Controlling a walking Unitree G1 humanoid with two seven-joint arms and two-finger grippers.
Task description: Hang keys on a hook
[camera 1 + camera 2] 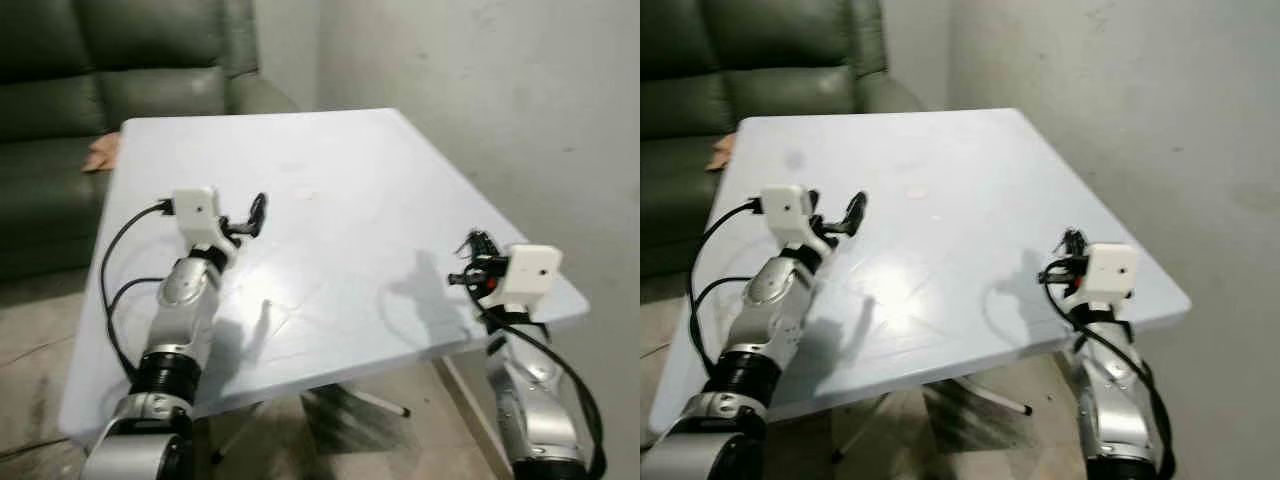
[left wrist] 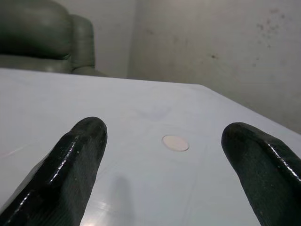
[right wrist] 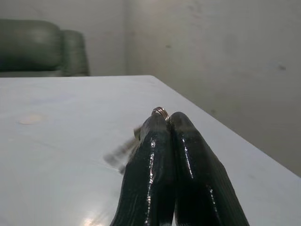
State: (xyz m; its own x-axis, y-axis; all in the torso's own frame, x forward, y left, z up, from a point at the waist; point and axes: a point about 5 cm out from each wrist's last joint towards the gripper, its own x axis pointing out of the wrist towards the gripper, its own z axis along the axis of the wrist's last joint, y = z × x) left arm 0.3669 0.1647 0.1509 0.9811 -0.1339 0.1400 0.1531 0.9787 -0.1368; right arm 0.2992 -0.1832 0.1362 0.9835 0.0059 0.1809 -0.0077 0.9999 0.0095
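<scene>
Keys pinched in the right pincer, no hook to be seen

The right pincer (image 3: pixel 170 123), at about 4 o'clock over the bench (image 1: pixel 330 180), is clenched on the keys (image 3: pixel 160 112) by the ring alone; what dangles below is blurred, probably swinging. A thin hold like that could let the ring twist or slip as the robot walks off. The left pincer (image 2: pixel 164 155) hangs released at 9 o'clock, holding nothing.

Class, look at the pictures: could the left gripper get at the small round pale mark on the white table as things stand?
Probably yes. The left gripper hovers open over the table, and the round mark lies just ahead between its fingers, with bare tabletop between.
</scene>
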